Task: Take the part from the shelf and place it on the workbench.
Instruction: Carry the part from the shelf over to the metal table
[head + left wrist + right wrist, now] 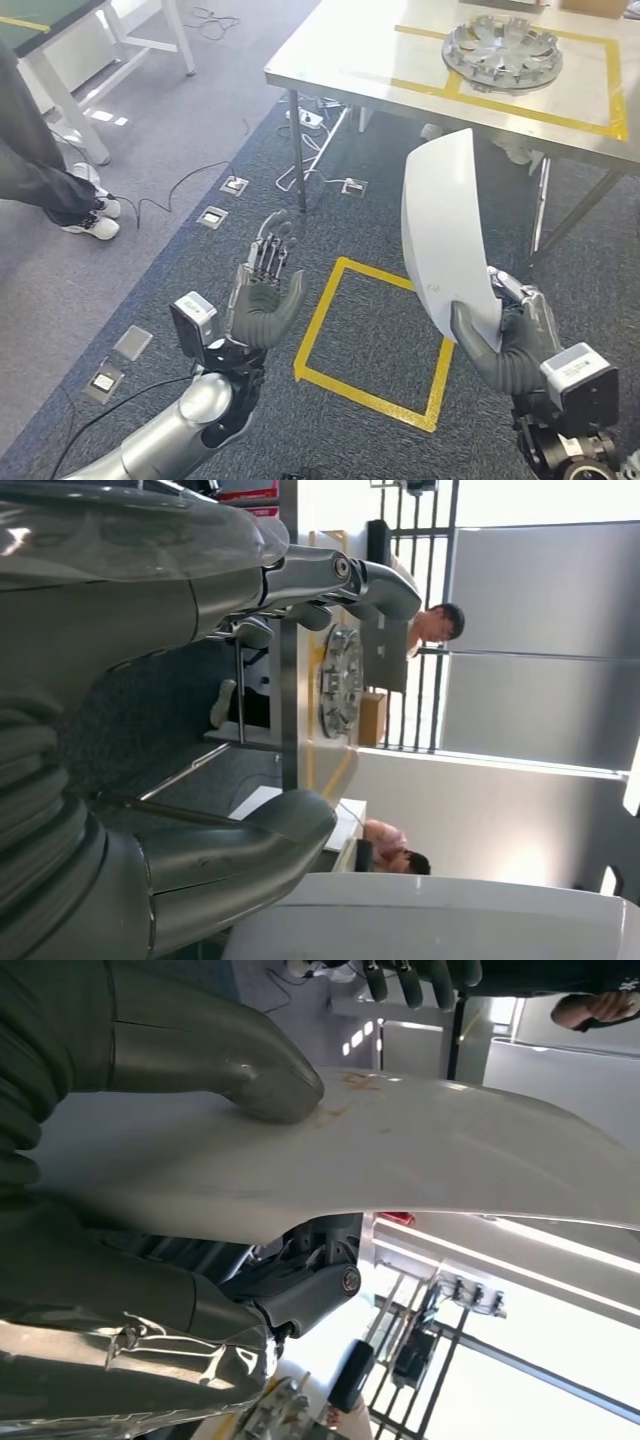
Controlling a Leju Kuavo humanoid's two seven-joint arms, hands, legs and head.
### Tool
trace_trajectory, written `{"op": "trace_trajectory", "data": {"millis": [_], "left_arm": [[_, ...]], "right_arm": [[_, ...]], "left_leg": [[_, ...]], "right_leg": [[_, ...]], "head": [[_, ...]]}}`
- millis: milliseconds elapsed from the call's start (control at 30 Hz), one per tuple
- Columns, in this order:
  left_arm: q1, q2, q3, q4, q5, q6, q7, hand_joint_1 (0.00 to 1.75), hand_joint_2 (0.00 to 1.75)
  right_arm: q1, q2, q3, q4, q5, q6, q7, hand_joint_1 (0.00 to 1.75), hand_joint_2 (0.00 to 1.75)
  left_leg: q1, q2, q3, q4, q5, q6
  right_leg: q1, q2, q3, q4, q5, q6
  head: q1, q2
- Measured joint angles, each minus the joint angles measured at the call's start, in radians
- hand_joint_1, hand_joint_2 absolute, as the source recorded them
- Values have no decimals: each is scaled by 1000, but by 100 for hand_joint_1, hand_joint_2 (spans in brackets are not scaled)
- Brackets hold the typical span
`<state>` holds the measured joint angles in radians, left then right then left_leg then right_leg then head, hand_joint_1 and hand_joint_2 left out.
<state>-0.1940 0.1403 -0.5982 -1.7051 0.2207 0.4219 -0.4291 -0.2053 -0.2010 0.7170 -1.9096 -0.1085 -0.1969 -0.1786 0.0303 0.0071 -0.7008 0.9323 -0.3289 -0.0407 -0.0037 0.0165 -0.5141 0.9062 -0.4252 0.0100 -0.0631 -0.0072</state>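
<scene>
Right hand [507, 345] grips one white part [445, 235]; left hand [266, 295] empty.

White part [444, 235]: smooth, glossy, likely plastic. Workbench [355, 55] top: pale, faintly glossy, legs metal. Wheel cover [503, 52]: silvery, shiny. Floor carpet [362, 330]: dark, rough weave. Right hand [506, 340]: grey, rubbery matt skin.
</scene>
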Motion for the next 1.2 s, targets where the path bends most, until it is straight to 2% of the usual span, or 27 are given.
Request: {"op": "trace_trajectory", "data": {"millis": [33, 67, 133, 167, 200, 233, 300, 333, 367, 400, 433, 500, 567, 633, 733, 767, 800, 867, 900, 933, 967, 1000, 1033, 1067, 1100, 1167, 1200], "left_arm": [[-1, -1, 0, 0, 1, 0, 0, 0, 175], [-3, -2, 0, -1, 1, 0, 1, 0, 175], [-5, -5, 0, -2, 2, 0, 1, 0, 175], [-7, -6, 0, -3, 2, 0, 1, 0, 175], [-7, -7, 0, -3, 1, 0, 2, 0, 175], [-8, -9, 0, -3, 0, -1, 2, 0, 175], [-9, -10, 0, -3, -1, -1, 3, 0, 175], [-9, -10, 0, -3, -1, -1, 3, 0, 175], [-8, -10, 0, -3, -1, -1, 3, 0, 175], [-8, -10, 0, -3, -1, -1, 3, 0, 175], [-9, -10, 0, -3, -1, -1, 3, 0, 175], [-9, -12, 0, -3, -2, -1, 3, 0, 175], [-9, -13, 0, -2, -3, -1, 3, 0, 175], [-9, -13, 0, -2, -5, -2, 3, 0, 175], [-12, -14, 0, -4, -7, -3, 3, 0, 175], [-13, -14, 0, -4, -8, -3, 3, 0, 175], [-13, -13, 0, -5, -9, -3, 3, 0, 175], [-9, -13, 0, -5, -11, -3, 3, 0, 175], [-7, -12, 0, -5, -12, -3, 4, 0, 175], [-5, -12, 0, -5, -12, -3, 4, 0, 175], [-4, -12, 0, -5, -12, -3, 4, 0, 175], [-4, -12, 0, -5, -13, -3, 4, 0, 175], [-5, -12, 0, -5, -13, -3, 4, 0, 175], [-5, -12, 0, -5, -13, -3, 5, 0, 175], [-6, -12, 0, -5, -13, -3, 5, 0, 175], [-7, -11, 0, -6, -14, -4, 6, 0, 175], [-8, -12, 0, -8, -14, -4, 6, 0, 175]], "right_arm": [[0, 0, 0, -1, 0, 0, 0, 175, 175], [0, 0, 0, -2, 0, 0, -1, 175, 175], [1, 0, -1, -3, 1, 0, -2, 175, 175], [2, 0, -1, -3, 1, 0, -2, 175, 175], [2, 0, 0, -4, 1, 0, -3, 175, 175], [2, 0, 0, -4, 1, 0, -3, 175, 175], [4, 0, 0, -5, 1, 0, -4, 175, 175], [6, 0, -1, -5, 1, 0, -3, 175, 175], [9, 0, -1, -5, 1, 0, -3, 175, 175], [11, 0, -1, -5, 1, 0, -3, 175, 175], [12, 0, -1, -5, 1, 0, -3, 175, 175], [13, 0, -1, -5, 1, 1, -4, 175, 175], [13, 0, -2, -5, 1, 2, -5, 175, 175], [13, 0, -2, -5, 1, 6, -6, 175, 175], [13, 1, -2, -7, 1, 10, -7, 175, 175], [13, 1, -3, -8, 1, 11, -8, 175, 175], [13, 2, -3, -8, 1, 12, -8, 175, 175], [14, 2, -3, -8, 2, 13, -9, 175, 175], [15, 2, -3, -8, 3, 14, -9, 175, 175], [16, 2, -3, -8, 4, 15, -9, 175, 175], [16, 2, -3, -8, 4, 15, -9, 175, 175], [16, 2, -3, -8, 4, 15, -9, 175, 175], [16, 2, -3, -8, 4, 15, -9, 175, 175], [15, 2, -3, -8, 4, 15, -10, 175, 175], [14, 2, -3, -8, 4, 15, -10, 175, 175], [14, 2, -3, -8, 4, 15, -10, 175, 175], [14, 2, -4, -8, 5, 15, -10, 175, 175]], "left_leg": [[0, 6, 4, -12, 33, 7], [-4, 6, 5, -7, 31, 20], [-10, 0, 16, 2, 17, 37], [-13, -2, 24, 5, 8, 47], [-15, -3, 34, 5, 2, 56], [-18, -3, 44, 5, -3, 63], [-25, -3, 58, 5, -15, 72], [-30, -4, 66, 5, -22, 75], [-35, -4, 74, 5, -29, 78], [-40, -6, 83, 5, -36, 79], [-43, -7, 92, 5, -43, 80], [-46, -8, 115, 3, -57, 79], [-47, -8, 133, 0, -68, 74], [-47, -9, 137, 0, -74, 67], [-47, -10, 131, 23, -90, 54], [-47, -10, 111, 63, -106, 48], [-45, -11, 75, 126, -126, 44], [-42, -10, -22, 272, -162, 37], [-41, -10, -59, 313, -158, 36], [-41, -10, -75, 311, -132, 36], [-42, -10, -67, 265, -86, 39], [-43, -10, -41, 186, -30, 44], [-45, -11, -12, 114, 11, 51], [-49, -11, 13, 60, 35, 58], [-54, -12, 31, 23, 35, 65], [-60, -13, 47, -1, 6, 77], [-58, -14, 60, -14, -6, 82]], "right_leg": [[2, 2, -2, 9, -15, 5], [2, 2, -1, 13, -31, 9], [-3, -3, 7, 18, -58, 17], [-7, -6, 7, 40, -80, 21], [-9, -8, -7, 84, -106, 24], [-9, -10, -36, 152, -141, 24], [-6, -11, -119, 312, -211, 22], [-5, -11, -154, 368, -226, 18], [-3, -11, -172, 388, -221, 12], [1, -11, -170, 367, -195, 4], [4, -11, -154, 319, -159, -4], [17, -11, -79, 152, -62, -22], [28, -12, -26, 45, -9, -33], [32, -11, -16, 31, -6, -35], [26, -8, 5, 14, -8, -39], [23, -8, 15, 9, -11, -41], [22, -9, 23, 6, -16, -44], [22, -8, 39, 6, -32, -47], [23, -7, 50, 6, -42, -46], [23, -5, 64, 6, -54, -45], [23, -4, 82, 5, -67, -45], [23, -3, 100, 5, -82, -44], [22, -3, 111, 3, -94, -43], [22, -3, 118, 0, -106, -40], [19, -3, 120, -6, -114, -36], [15, -3, 139, -20, -121, -25], [13, -4, 145, -20, -121, -21]], "head": [[0, 0], [2, 0], [8, 0], [9, 0], [11, 0], [12, 0], [15, 0], [16, 0], [17, 0], [17, 0], [17, 0], [16, 0], [16, 0], [19, 0], [18, 0], [17, 0], [16, 0], [13, 0], [12, 0], [11, 0], [10, 0], [10, 0], [10, 0], [16, 0], [18, 0], [22, 0], [16, 0]]}}
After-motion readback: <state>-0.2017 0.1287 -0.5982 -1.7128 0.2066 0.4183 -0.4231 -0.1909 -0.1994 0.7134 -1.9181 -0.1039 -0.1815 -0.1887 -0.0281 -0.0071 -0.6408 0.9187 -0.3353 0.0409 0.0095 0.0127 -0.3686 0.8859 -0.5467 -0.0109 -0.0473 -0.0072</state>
